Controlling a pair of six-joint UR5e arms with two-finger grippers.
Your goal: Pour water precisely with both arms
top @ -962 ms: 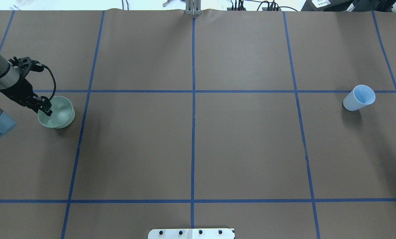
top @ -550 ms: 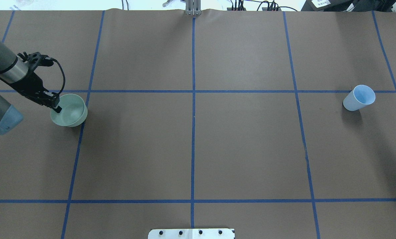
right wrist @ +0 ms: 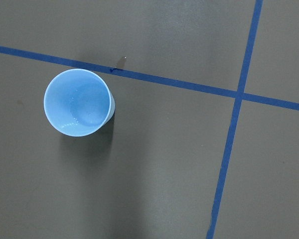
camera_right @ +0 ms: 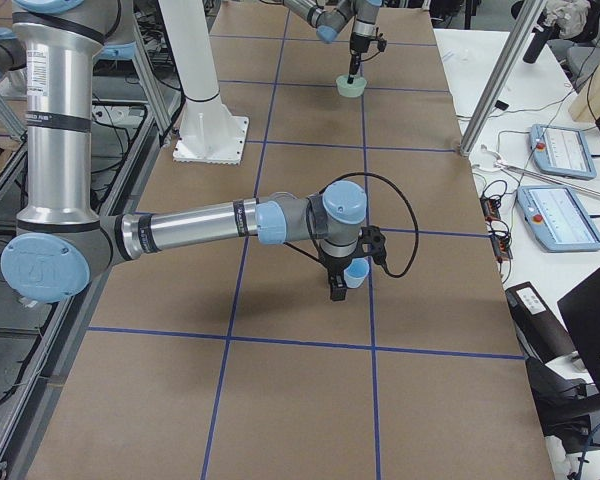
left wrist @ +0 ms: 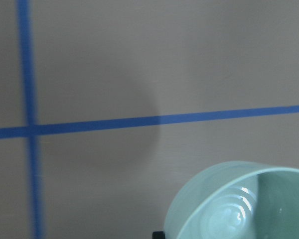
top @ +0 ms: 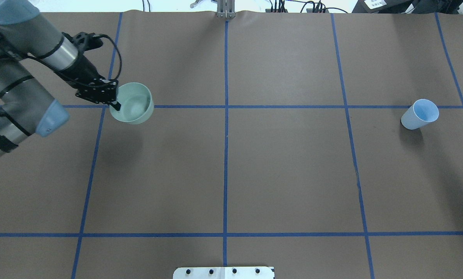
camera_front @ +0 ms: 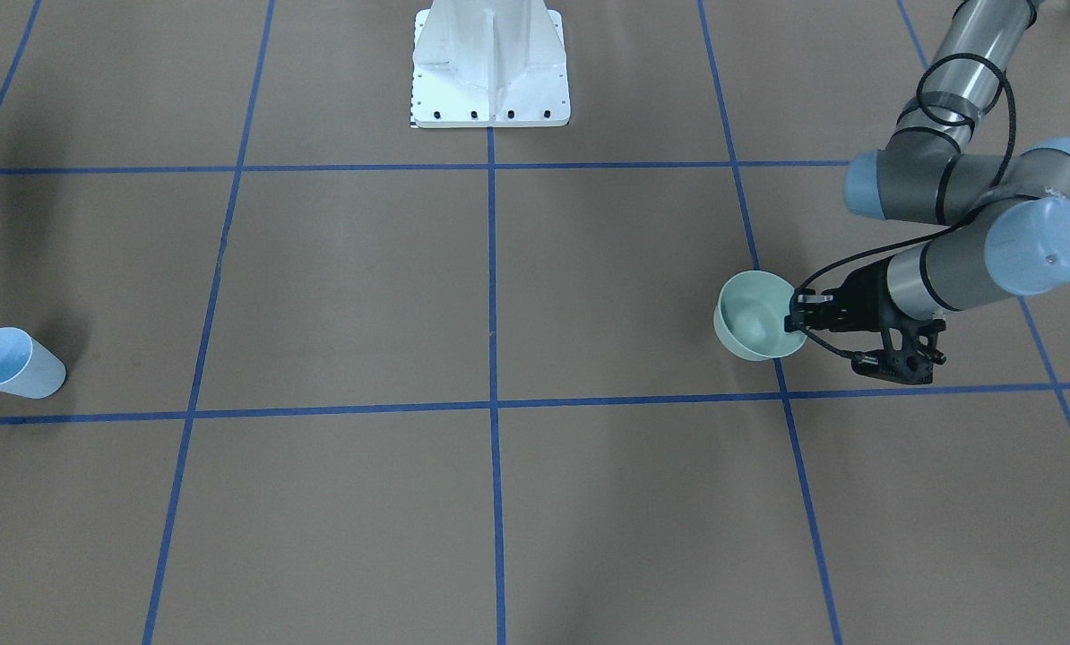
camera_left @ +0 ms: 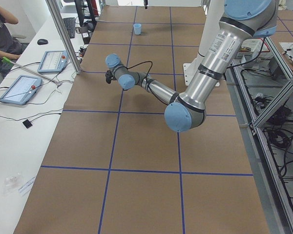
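My left arm (top: pixel 22 77) comes in from the left. Its left gripper (top: pixel 114 104) is shut on the near rim of a pale green bowl (top: pixel 132 102) and holds it above the table, over a blue tape line. The gripper (camera_front: pixel 799 309) and the bowl (camera_front: pixel 750 315) also show in the front view, and the bowl fills the lower right of the left wrist view (left wrist: pixel 239 204). A light-blue cup (top: pixel 419 114) stands upright at the far right. In the exterior right view my right gripper (camera_right: pixel 338 285) hangs right beside the cup (camera_right: pixel 357 272); I cannot tell whether it is open. The right wrist view looks straight down into the cup (right wrist: pixel 78 102).
Brown paper with a blue tape grid (top: pixel 226 106) covers the table. The white base pedestal (camera_front: pixel 490 67) stands at the robot's side. Tablets (camera_left: pixel 19 87) and cables lie on a white side table beyond a metal post (camera_left: pixel 63 39).
My left gripper has carried the bowl to the right and farther from the robot's base, and lifted it; its shadow now lies apart from it. The cup has not moved.
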